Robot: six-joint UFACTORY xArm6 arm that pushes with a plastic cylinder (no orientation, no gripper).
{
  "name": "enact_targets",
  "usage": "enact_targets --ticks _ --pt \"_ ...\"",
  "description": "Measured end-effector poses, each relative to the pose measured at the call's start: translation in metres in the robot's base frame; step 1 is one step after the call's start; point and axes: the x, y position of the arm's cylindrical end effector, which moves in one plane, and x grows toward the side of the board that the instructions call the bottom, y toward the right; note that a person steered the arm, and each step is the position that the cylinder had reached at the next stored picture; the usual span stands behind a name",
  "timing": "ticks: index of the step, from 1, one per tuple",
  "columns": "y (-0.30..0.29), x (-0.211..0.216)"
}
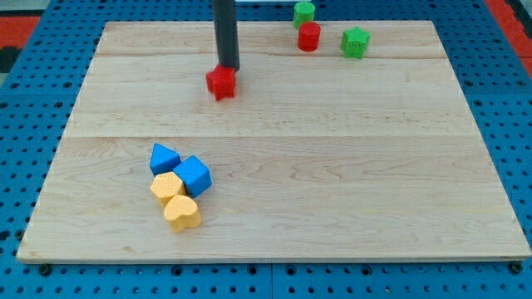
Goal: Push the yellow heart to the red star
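Observation:
The yellow heart [182, 212] lies at the view's lower left on the wooden board, at the bottom of a small cluster. The red star [221, 82] sits in the upper middle-left of the board. My tip [229, 67] ends right at the red star's top edge, touching or almost touching it. The tip is far above the yellow heart.
A yellow hexagon-like block [166, 187], a blue triangular block [164, 157] and a blue cube [193, 174] crowd just above the heart. A red cylinder [309, 36], a green block [304, 12] and a green star [355, 41] stand at the top right.

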Motion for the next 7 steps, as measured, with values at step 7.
enact_targets --ticks 7 --pt "-0.021 0.233"
